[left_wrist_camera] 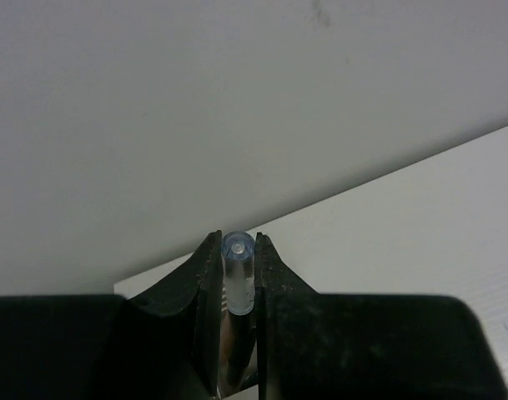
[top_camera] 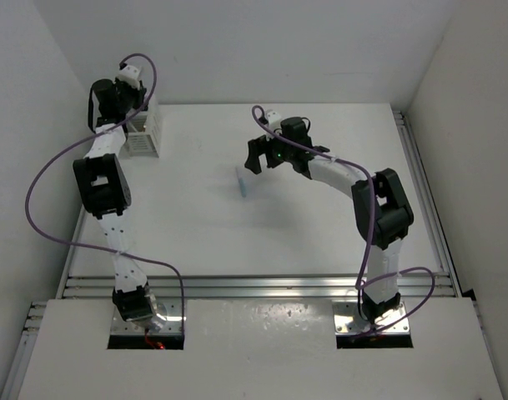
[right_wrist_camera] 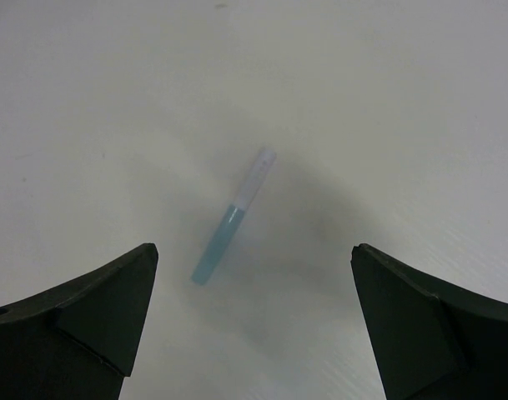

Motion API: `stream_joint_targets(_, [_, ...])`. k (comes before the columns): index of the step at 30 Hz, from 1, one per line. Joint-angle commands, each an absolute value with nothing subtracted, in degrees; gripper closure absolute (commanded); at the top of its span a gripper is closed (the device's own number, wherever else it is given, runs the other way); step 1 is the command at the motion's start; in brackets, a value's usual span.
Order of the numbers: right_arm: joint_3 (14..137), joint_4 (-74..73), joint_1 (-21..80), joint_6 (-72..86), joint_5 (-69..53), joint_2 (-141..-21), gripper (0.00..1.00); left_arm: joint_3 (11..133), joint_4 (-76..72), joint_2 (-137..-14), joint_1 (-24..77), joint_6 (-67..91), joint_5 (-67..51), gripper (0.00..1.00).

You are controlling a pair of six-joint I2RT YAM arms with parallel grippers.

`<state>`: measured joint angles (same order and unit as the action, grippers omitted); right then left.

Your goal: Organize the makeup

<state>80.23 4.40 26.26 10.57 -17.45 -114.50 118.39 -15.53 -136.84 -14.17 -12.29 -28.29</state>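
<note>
On table (right_wrist_camera: 404,125), slim blue stick (right_wrist_camera: 233,217), pale cap

The left tool (left_wrist_camera: 238,252) pinches narrow while the right tool (right_wrist_camera: 254,252) gapes wide.

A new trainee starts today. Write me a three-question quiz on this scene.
1. Open question: where does the light blue stick lie relative to the right pincer?
2. True or false: the right pincer is shut on that stick.
3. Pick one: the left pincer grips A) nothing, B) a slim clear-tipped stick, C) a sponge.

Key
1. It lies flat on the table, below the wide-open right pincer and touching neither finger.
2. False.
3. B.
</note>
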Motion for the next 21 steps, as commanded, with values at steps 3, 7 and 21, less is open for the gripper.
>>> stream_joint_targets(3, [80.6, 0.4, 26.8, 8.5, -13.8, -110.7, 0.0, 117.2, -23.3, -136.3, -16.2, -13.0, -24.8, 0.94])
stream_joint_targets(7, [81.2, -1.3, 26.7, 8.3, -13.8, -110.7, 0.0, 117.2, -25.0, -137.0, -16.8, -12.5, -25.4, 0.77])
stream_joint_targets(21, [76.2, -18.4, 26.7, 10.8, 5.2, -101.9, 0.0, 112.1, 5.4, -116.5, -3.4, -8.1, -24.6, 0.27])
